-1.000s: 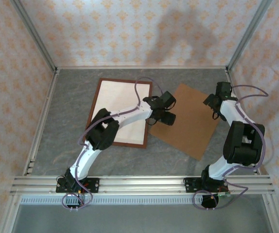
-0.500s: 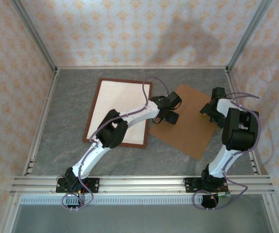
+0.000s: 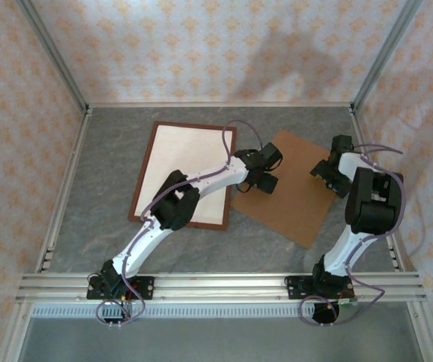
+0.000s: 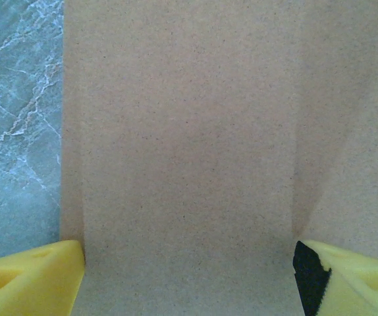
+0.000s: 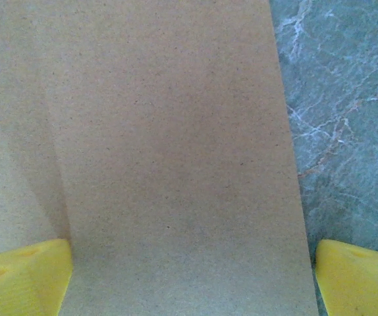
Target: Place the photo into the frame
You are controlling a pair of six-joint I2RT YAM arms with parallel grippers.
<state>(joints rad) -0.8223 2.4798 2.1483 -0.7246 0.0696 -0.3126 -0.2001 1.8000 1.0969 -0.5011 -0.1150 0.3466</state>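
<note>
Left claw (image 3: 265, 178) and right claw (image 3: 330, 172) both hang released over the cardboard sheet's (image 3: 296, 197) 9 and 3 o'clock edges. The frame (image 3: 194, 125) lies flat on the desk (image 3: 111, 151), at 9 o'clock of the left claw, long axis 12-to-6, nearer the left arm.

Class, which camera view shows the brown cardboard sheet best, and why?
The top external view: nearly the whole cardboard sheet is seen there, lying flat on the table to the right of the frame. Each wrist view gives a close patch of its plain surface and one straight edge against the table.
</note>
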